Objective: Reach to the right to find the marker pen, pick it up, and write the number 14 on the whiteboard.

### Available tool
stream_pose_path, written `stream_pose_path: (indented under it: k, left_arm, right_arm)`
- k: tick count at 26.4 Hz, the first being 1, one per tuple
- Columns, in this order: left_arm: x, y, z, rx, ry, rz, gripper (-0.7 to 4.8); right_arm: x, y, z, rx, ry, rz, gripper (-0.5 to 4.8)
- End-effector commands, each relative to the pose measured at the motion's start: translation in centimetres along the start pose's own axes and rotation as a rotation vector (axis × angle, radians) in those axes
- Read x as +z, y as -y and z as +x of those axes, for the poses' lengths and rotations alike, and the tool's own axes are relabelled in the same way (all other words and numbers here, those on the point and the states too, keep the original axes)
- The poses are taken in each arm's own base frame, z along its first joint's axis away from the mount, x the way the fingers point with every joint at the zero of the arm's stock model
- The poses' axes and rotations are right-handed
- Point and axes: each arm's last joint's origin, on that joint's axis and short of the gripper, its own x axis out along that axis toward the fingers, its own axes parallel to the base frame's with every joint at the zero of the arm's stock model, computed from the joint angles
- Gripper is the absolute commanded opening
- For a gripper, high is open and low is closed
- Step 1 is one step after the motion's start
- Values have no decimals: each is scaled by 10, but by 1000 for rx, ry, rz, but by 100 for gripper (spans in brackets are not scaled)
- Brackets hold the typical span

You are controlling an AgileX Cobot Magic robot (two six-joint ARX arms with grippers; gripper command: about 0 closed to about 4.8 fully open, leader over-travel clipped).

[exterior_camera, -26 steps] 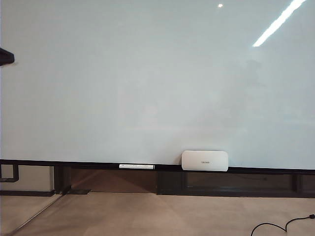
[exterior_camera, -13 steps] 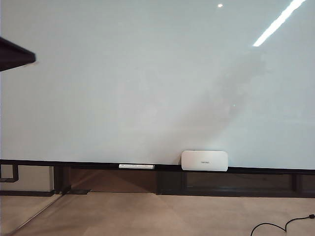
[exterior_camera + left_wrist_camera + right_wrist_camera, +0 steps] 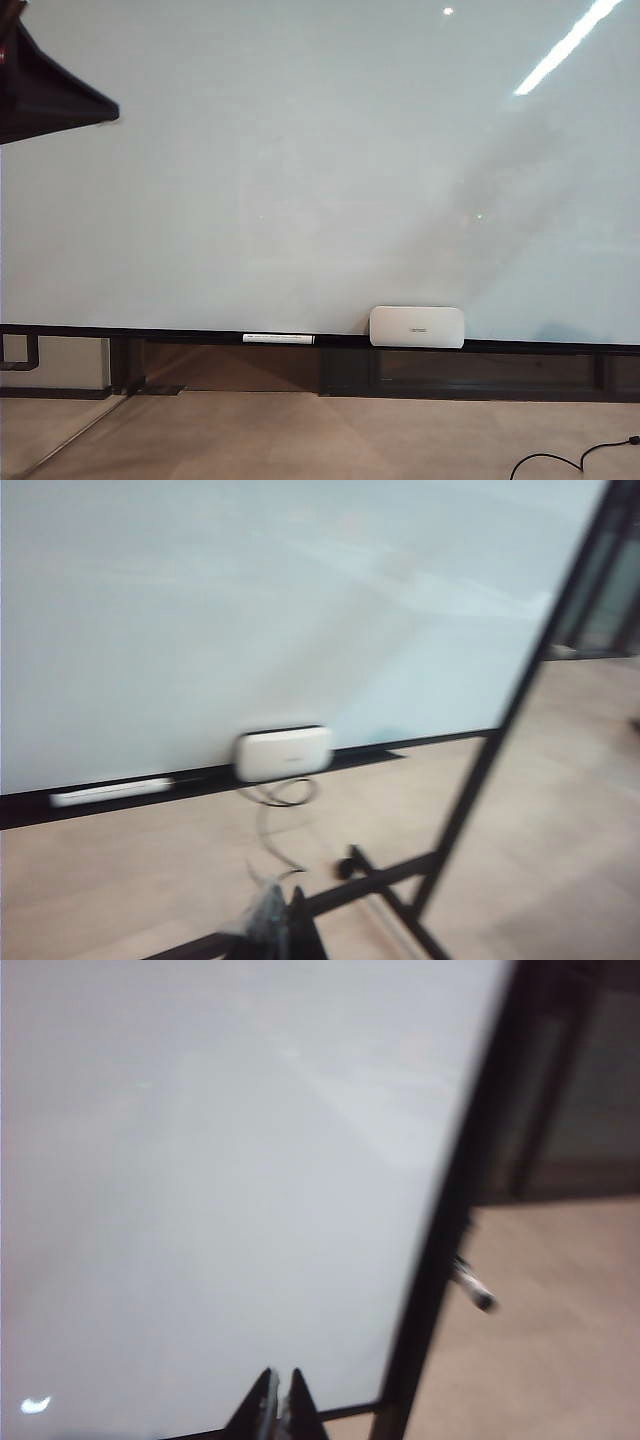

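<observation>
The whiteboard [image 3: 320,170] fills most of the exterior view, glossy and blank; the number 14 is not in view on it. In the right wrist view the marker pen [image 3: 476,1291] shows as a small whitish end with a dark nib, poking out beside the board's black side frame. My right gripper [image 3: 282,1372] is shut and empty in front of the board [image 3: 220,1180], some way from the pen. My left gripper [image 3: 284,890] looks shut, blurred, low before the board [image 3: 250,610]. It shows as a dark wedge [image 3: 60,95] at the upper left of the exterior view.
A small white rounded box [image 3: 417,326] and a long capped white marker [image 3: 278,338] rest on the board's black bottom rail [image 3: 180,333]. Both also show in the left wrist view, the box [image 3: 283,752] and the capped marker [image 3: 110,791]. A black cable [image 3: 570,460] lies on the floor.
The dark left gripper has come further into the exterior view from the left edge, reaching rightward. A soft diagonal shadow has spread across the board's right side.
</observation>
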Motion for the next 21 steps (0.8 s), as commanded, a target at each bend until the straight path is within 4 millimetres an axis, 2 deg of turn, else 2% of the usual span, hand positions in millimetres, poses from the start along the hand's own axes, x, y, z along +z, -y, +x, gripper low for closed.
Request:
stream_pose_path:
  k: [1,8,11,13,17,21]
  left_arm:
    - [0,-1,0,27,4,51,-6]
    - [4,3,2,-125,14,51,-6]
    - [12,4,10,-197,7,76,-6]
    - [20,3,18,-272,3,82,-6]
    - [32,-2,41,-303,3,88,-6]
    - [34,-1,62,-298,24,98,-6]
  right_arm:
    - [1,9,8,42,43,51,22]
    - [-24,36,28,-79,-28,94,22]
    - [-24,44,29,-173,-13,95,21]
    - [-22,49,28,-263,11,95,22]
    - [-21,57,28,-231,34,94,22]
    - [-25,66,31,-263,38,91,22]
